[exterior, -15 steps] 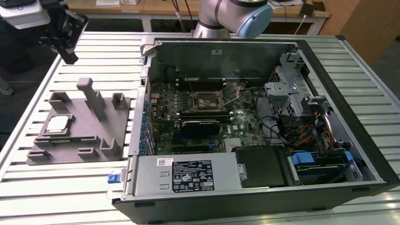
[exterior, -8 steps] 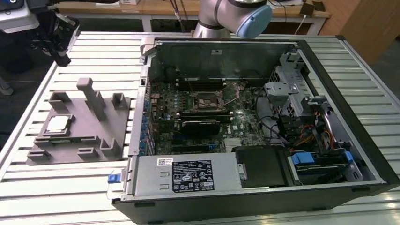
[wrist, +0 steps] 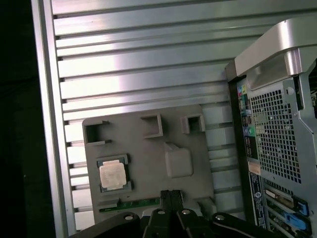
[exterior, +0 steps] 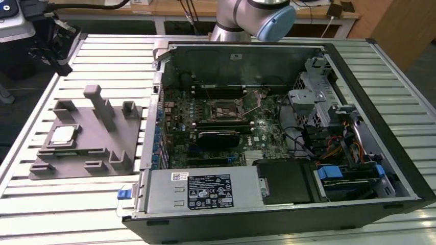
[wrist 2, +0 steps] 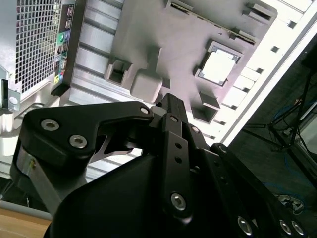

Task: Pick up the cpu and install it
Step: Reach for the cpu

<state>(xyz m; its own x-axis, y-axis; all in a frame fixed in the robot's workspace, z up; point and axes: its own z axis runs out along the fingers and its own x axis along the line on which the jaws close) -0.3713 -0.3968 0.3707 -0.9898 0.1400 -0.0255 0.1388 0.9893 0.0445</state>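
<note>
Your claw (wrist: 171, 194) hangs above the grey fixture (wrist: 148, 158), tips together and empty; the cpu (wrist: 113, 176) lies squared in its recess, ready for pickup.

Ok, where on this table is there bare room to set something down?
Bare slats of the table lie between the grey fixture and the table's far edge, and between it and the near edge, at the exterior view's left. The fixture is crowded with posts and holds the cpu; the open computer case is packed with parts.
</note>
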